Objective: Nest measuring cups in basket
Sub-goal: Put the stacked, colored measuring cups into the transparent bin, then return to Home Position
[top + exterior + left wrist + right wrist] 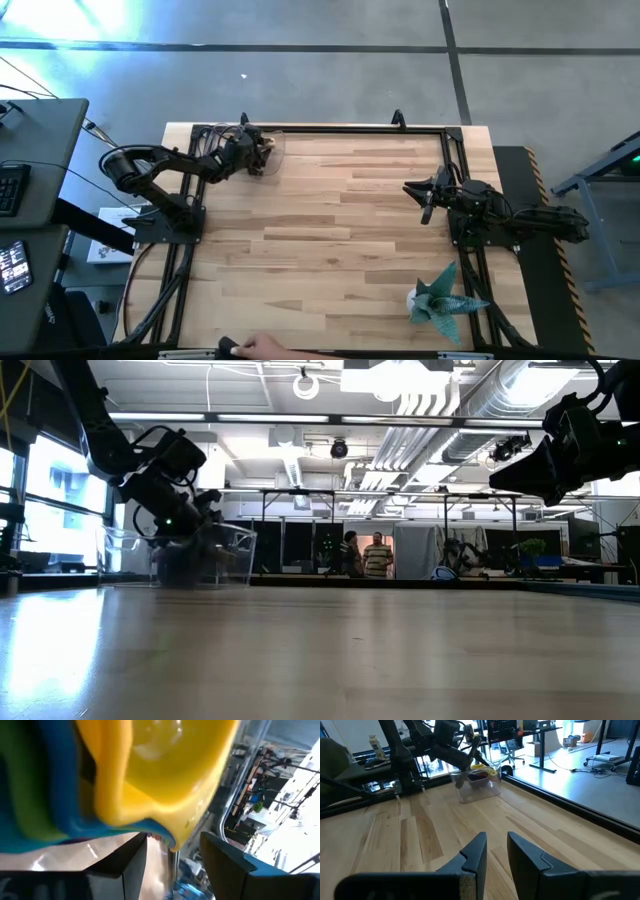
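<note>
Measuring cups in basket, far-left table corner

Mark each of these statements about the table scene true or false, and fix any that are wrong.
1. The basket sits at the table's far left corner, by the left arm. True.
2. The left gripper hangs over the basket. True.
3. The yellow cup lies alone in the middle of the table. False: it sits on the stacked cups, right before the left gripper's fingers.
4. The right gripper holds a cup. False: its jaws are open and empty above bare wood.
5. The teal paper plant stands inside the basket. False: it is near the right front corner.
</note>
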Tool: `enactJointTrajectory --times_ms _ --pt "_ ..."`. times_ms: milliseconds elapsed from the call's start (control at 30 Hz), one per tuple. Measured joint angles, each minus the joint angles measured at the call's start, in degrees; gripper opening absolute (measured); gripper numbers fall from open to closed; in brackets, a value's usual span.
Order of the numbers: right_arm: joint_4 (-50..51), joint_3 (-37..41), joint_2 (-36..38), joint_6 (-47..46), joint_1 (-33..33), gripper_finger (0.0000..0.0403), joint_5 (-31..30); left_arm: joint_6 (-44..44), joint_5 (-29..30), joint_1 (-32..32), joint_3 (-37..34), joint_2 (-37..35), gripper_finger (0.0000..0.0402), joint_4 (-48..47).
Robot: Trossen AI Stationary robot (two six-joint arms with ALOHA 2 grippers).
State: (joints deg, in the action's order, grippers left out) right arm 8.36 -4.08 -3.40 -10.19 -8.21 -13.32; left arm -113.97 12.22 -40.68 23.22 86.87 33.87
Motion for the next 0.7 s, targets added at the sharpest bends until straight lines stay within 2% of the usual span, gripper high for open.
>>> enactJointTrajectory --times_ms 267,700 --pt "0.00 0.00 0.00 0.10 0.02 0.0069 0.00 -6.40 -10.48 -2.24 0.00 -0.07 0.0172 0.21" --pt "0.00 0.00 0.00 -0.04 0.01 0.0069 -0.01 -7.29 -13.58 -2.59 -0.04 -0.31 0.0172 3.56"
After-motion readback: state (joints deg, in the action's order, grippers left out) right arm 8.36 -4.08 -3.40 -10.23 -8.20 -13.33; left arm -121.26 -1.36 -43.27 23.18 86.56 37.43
